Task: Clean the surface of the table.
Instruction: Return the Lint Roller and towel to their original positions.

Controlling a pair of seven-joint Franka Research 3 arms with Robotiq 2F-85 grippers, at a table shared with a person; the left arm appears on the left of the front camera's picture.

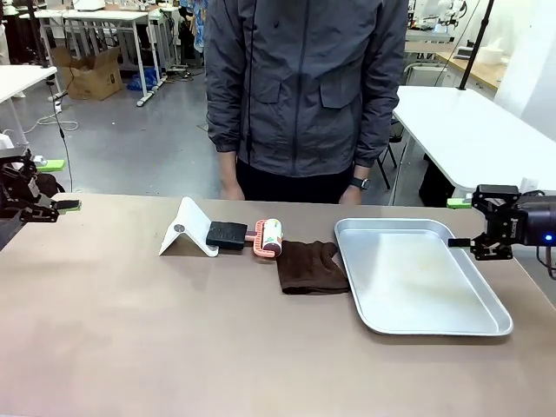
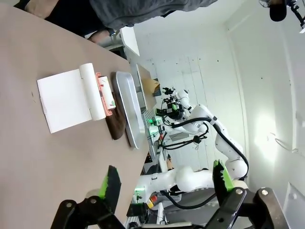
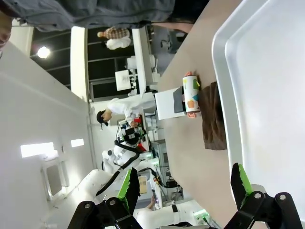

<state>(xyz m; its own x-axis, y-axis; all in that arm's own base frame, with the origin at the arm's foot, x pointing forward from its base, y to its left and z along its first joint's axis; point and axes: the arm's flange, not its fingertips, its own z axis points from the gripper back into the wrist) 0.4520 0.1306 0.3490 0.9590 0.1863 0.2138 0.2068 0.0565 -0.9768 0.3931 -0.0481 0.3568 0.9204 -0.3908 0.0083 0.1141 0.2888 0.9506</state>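
The desk [image 1: 130, 347], a broad taupe-brown top, runs the full width of the front view, and everything on it sits in a row toward its far edge, with the metal tray [image 1: 486, 321] as the handiest landmark. Just to the left of the tray lies a dark brown cloth [image 1: 308, 268], close enough that its edge may touch the tray's rim; beyond the cloth, further from the tray, come a lint roller [image 1: 269, 236] with a pink frame, a black block [image 1: 227, 234] and a white folded stand [image 1: 186, 229], each touching or nearly touching the next. A person [image 1: 304, 87] stands at the far edge, hands [image 1: 231, 188] hanging just behind this row. The left pincer [image 1: 65, 206] hangs at the desk's left end, well apart from the tray, its fingers spread and empty; the right pincer [image 1: 460, 224] sits beside the tray's right rim, likewise spread and holding nothing. The likely trouble is crowding: a reach for the cloth or roller could knock its neighbours, push the stand over, or catch the tray's raised rim and slide it toward the near right corner. The person's hands are also close to that row. The near half of the desk, left of the tray, offers wide open room for sweeping strokes.
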